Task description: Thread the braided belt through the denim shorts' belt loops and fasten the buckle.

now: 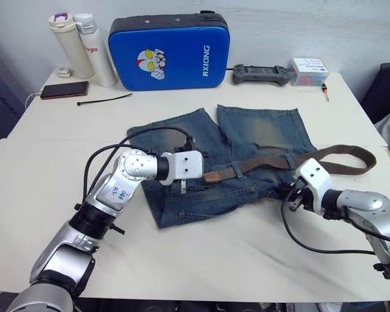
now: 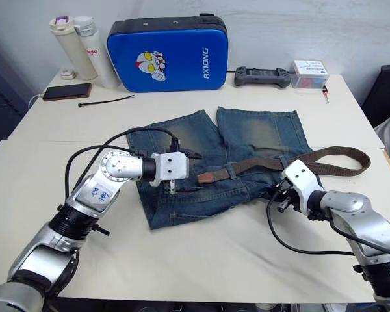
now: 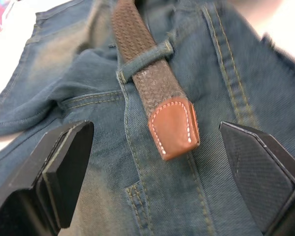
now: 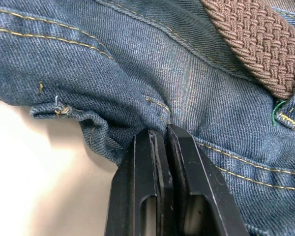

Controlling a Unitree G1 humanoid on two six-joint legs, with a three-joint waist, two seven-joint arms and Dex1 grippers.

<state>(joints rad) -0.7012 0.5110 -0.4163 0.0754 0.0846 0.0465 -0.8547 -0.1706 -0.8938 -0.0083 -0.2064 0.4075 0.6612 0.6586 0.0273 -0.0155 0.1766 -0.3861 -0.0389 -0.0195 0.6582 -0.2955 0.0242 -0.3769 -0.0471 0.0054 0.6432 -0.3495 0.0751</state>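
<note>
Entry: our left gripper (image 3: 157, 167) wide open around dark-brown braided belt's (image 1: 266, 159) tan tip, threaded across faded blue denim shorts (image 1: 247, 136); right gripper (image 4: 162, 140) pinching waistband; risk: a missed tip snags the next loop

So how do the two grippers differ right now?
The left gripper has its fingers spread wide on either side of the belt's tan tip, touching neither belt nor shorts that I can see. The right gripper has its fingers pressed together, pinching a fold of the denim shorts at the waistband edge, beside the belt. Both sit low over the shorts.
</note>
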